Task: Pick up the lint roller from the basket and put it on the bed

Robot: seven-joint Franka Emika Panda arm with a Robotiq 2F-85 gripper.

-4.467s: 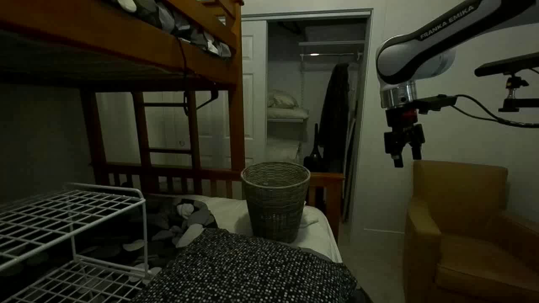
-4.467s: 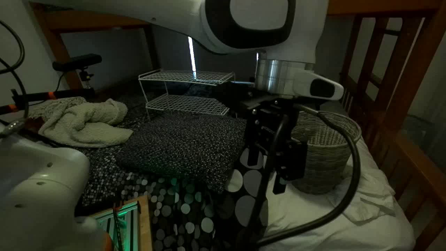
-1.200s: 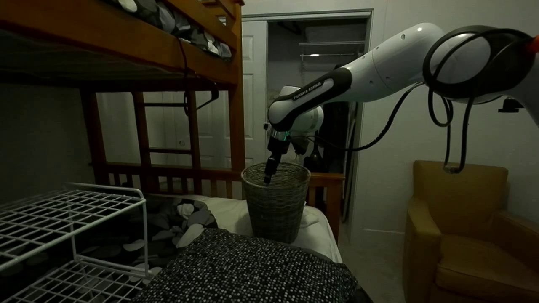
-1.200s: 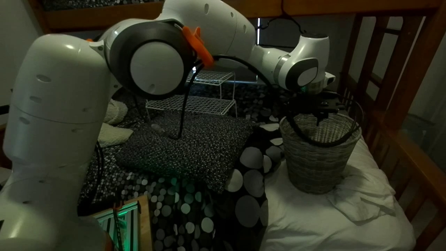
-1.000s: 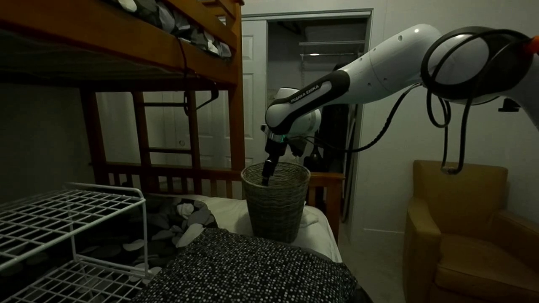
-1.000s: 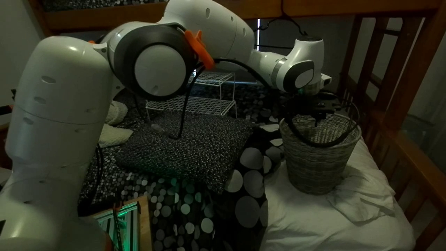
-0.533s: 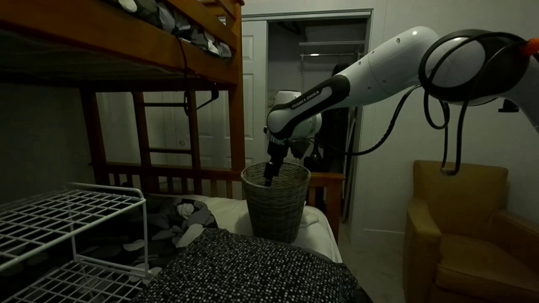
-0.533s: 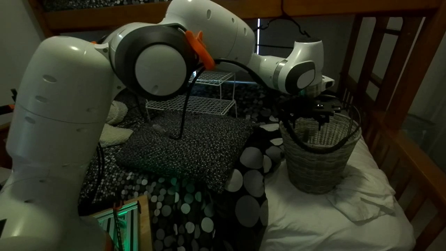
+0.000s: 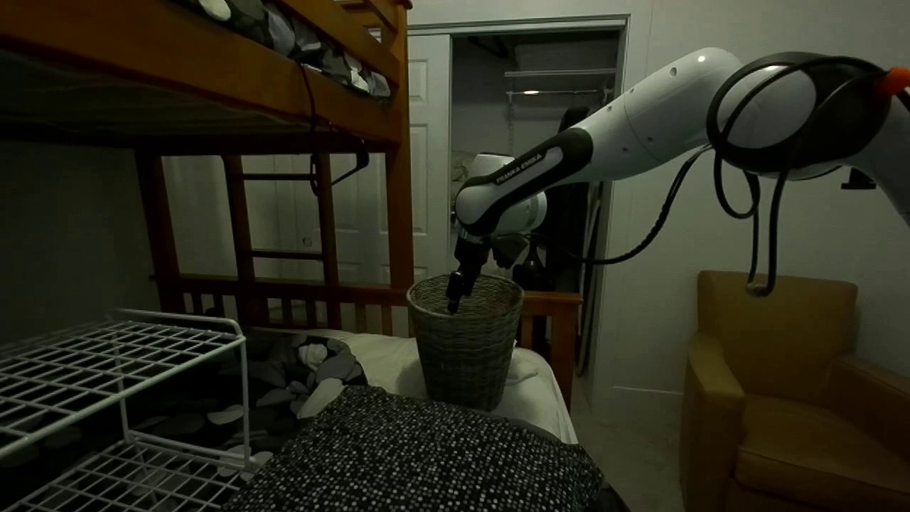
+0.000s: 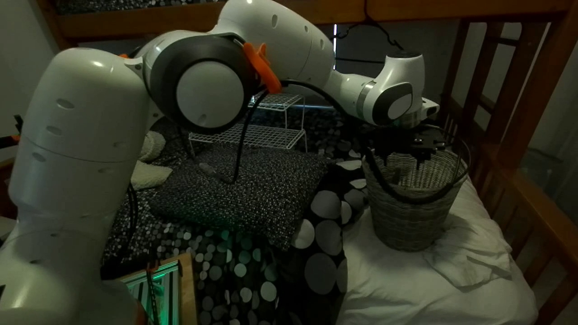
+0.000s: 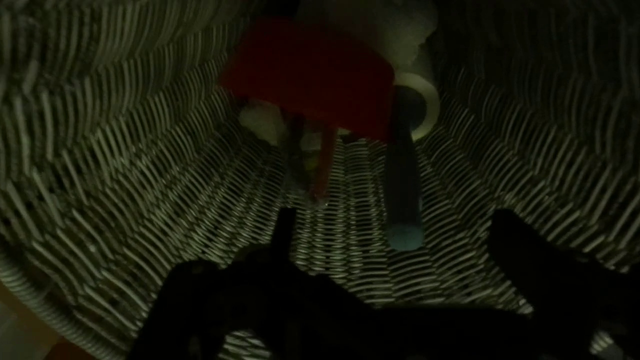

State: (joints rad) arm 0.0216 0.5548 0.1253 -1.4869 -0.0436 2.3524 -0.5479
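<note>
Crowding the lint roller (image 11: 404,185) is 1 red object (image 11: 312,80).

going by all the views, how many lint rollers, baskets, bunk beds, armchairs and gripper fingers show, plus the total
Lint roller: 1
Basket: 1
Bunk bed: 1
Armchair: 1
Gripper fingers: 2
Total: 6

This is looking like a bedroom in a home: a wooden bunk bed (image 9: 400,213) is carrying dotted bedding (image 10: 326,236), a white sheet (image 10: 429,286) and a speckled pillow (image 10: 253,189). In an exterior view, a closet (image 9: 533,124) is standing open beyond the bed's far right corner, and a tan armchair (image 9: 775,338) is sitting apart from the bed's right edge.
</note>
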